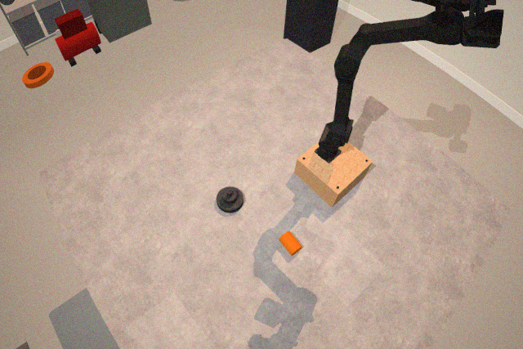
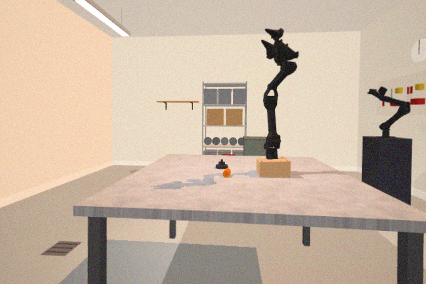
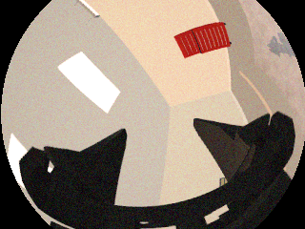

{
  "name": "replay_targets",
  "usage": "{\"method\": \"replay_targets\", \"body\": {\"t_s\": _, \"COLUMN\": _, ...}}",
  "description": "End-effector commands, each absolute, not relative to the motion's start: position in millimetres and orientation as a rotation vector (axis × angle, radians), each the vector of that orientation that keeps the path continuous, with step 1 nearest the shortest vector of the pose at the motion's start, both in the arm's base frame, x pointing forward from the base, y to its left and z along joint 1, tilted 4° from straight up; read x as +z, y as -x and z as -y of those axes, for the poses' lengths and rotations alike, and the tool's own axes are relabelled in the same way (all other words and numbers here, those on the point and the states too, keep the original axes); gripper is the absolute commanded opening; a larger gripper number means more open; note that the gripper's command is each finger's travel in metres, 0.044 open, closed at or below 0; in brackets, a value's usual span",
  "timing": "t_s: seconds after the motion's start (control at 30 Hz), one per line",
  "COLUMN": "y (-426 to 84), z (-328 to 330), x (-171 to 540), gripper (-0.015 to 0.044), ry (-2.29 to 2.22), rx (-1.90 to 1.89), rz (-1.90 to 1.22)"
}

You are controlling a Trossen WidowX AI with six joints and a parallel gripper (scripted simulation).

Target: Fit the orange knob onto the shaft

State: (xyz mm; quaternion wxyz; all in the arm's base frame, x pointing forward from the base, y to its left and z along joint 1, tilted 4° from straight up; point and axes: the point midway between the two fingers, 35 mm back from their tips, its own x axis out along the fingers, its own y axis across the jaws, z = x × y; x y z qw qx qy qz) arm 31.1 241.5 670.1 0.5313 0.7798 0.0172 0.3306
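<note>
The orange knob (image 1: 290, 243) (image 2: 226, 173) lies on its side on the table (image 1: 147, 230) (image 2: 240, 195), apart from the pedestal. The dark round pedestal (image 1: 223, 206) (image 2: 218, 166) stands upright on the table, with the short dark shaft (image 1: 230, 194) (image 2: 221, 161) rising from its middle. The shaft's flat side cannot be made out. My gripper (image 2: 264, 35) (image 3: 160, 128) is open with nothing between its fingers. It is high above the table, far from knob and pedestal. The wrist view shows neither of them.
A wooden block (image 1: 350, 169) (image 2: 274, 167) carries the arm's base, to the right of the knob and pedestal. The arm's shadow falls on the table beside the knob. A dark cabinet (image 1: 315, 2) (image 2: 386, 167) stands beyond the table.
</note>
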Motion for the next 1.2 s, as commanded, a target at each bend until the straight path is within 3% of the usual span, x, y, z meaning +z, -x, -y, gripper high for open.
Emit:
{"method": "replay_targets", "body": {"t_s": 0.0, "y": -33, "z": -242, "x": 670, "gripper": 0.0426, "ry": -1.860, "rx": 0.789, "rz": -0.031}}
{"method": "replay_targets", "body": {"t_s": 0.07, "y": -43, "z": -242, "x": 672, "gripper": 0.0440, "ry": -1.856, "rx": 0.793, "rz": 0.050}}
{"method": "replay_targets", "body": {"t_s": 0.3, "y": -66, "z": -337, "x": 632, "gripper": 0.0440, "ry": -1.152, "rx": 0.790, "rz": 0.243}}
{"method": "replay_targets", "body": {"t_s": 0.67, "y": -194, "z": -433, "x": 482, "gripper": 0.0440, "ry": -0.090, "rx": 0.648, "rz": 0.203}}
{"method": "replay_targets", "body": {"t_s": 0.9, "y": -271, "z": -427, "x": 361, "gripper": 0.0440, "ry": 0.446, "rx": 0.608, "rz": -0.007}}
{"method": "replay_targets", "body": {"t_s": 1.17, "y": -330, "z": -360, "x": 220, "gripper": 0.0440, "ry": 0.935, "rx": 0.631, "rz": -0.381}}
